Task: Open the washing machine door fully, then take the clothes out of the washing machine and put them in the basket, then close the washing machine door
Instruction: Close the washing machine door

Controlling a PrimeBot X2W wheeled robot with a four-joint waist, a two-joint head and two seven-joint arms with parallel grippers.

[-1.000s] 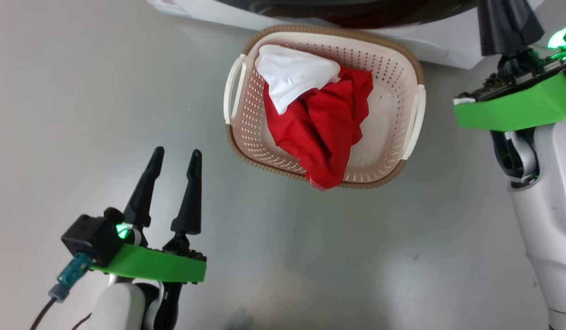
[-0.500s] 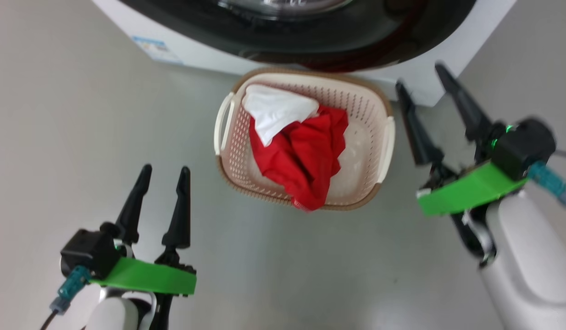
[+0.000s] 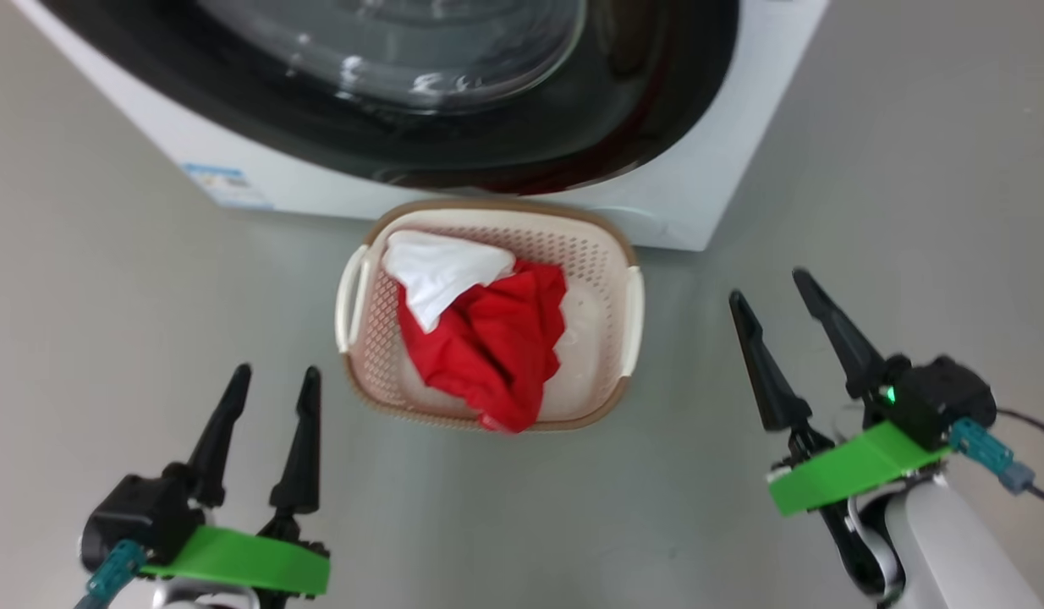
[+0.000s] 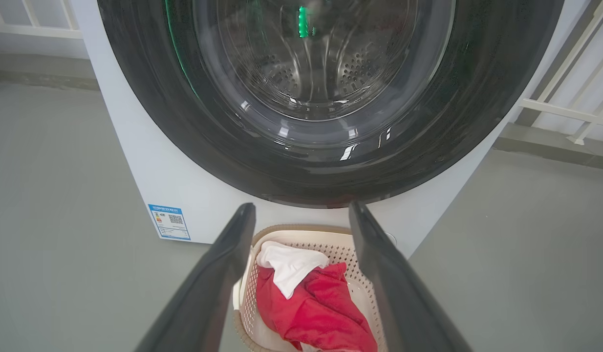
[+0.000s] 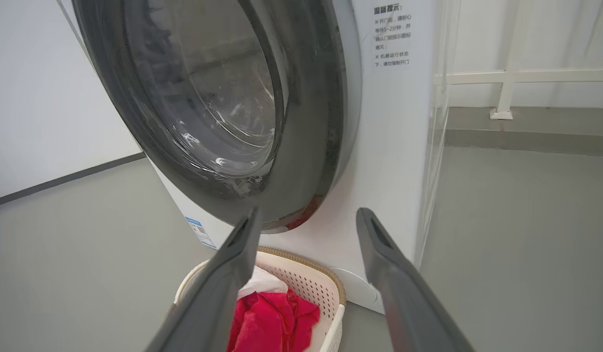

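Observation:
The washing machine [image 3: 700, 169] stands at the top of the head view. Its door [image 3: 657, 101], glossy black rim and clear glass bowl, lies flat against the white front. The steel drum shows through the door [image 4: 150, 98] in the left wrist view. The basket [image 3: 633, 313] sits on the floor right before the machine. In it lie the red clothes [image 3: 488, 347] with a white piece [image 3: 437, 271] on top. My left gripper [image 3: 277, 372] hangs open and holds nothing, low and left of the basket. My right gripper [image 3: 767, 286] is open too, right of the basket.
Grey floor spreads on both sides of the basket. A blue label [image 3: 226, 184] sits low on the machine's front. White railings [image 4: 565, 110] stand behind the machine to its right, and a white wall with a dark baseboard [image 5: 62, 181] to its left.
The head camera has tilted up, so more of the machine shows. My right arm has come down from beside the door to low on the right. The left gripper stays open.

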